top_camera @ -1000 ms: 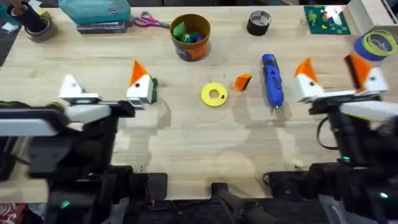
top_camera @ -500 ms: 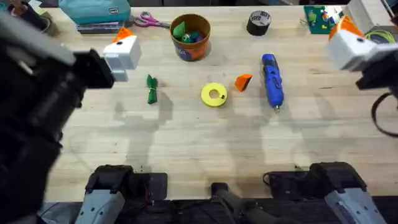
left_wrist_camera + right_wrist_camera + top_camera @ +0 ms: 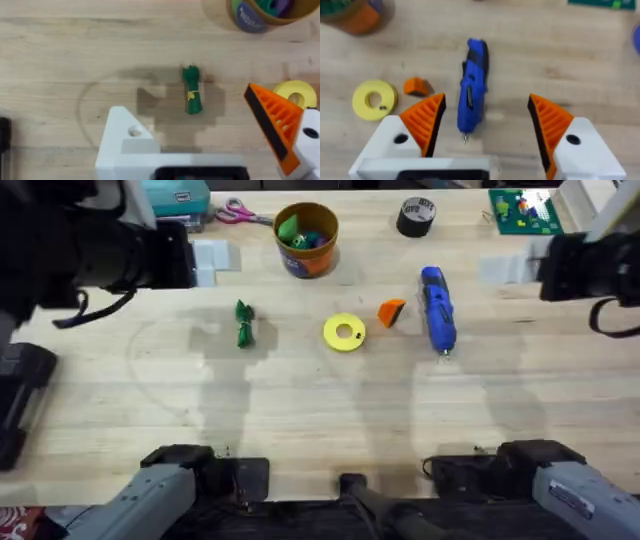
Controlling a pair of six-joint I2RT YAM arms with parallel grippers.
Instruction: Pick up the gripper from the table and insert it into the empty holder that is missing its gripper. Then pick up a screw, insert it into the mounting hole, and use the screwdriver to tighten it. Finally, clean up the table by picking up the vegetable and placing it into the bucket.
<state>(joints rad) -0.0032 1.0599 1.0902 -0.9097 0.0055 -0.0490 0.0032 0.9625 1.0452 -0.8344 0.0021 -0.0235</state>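
small loose orange ribbed plastic wedge lies just beside blue pen-shaped screwdriver; right gripper, jaws wide apart, should straddle it squarely; left gripper jaws also apart.

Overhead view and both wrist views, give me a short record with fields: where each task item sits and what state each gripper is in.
loose orange ribbed wedge: on the table, between the flat yellow ring-shaped disc and the blue pen-shaped screwdriver
screwdriver: lying flat, metal tip toward the arm bases
slim green toy vegetable: on the wood, left of the disc
round orange bucket: far centre, coloured pieces inside
left gripper: open; one white finger block lacks its orange pad
right gripper: open, both orange pads fitted, above the screwdriver
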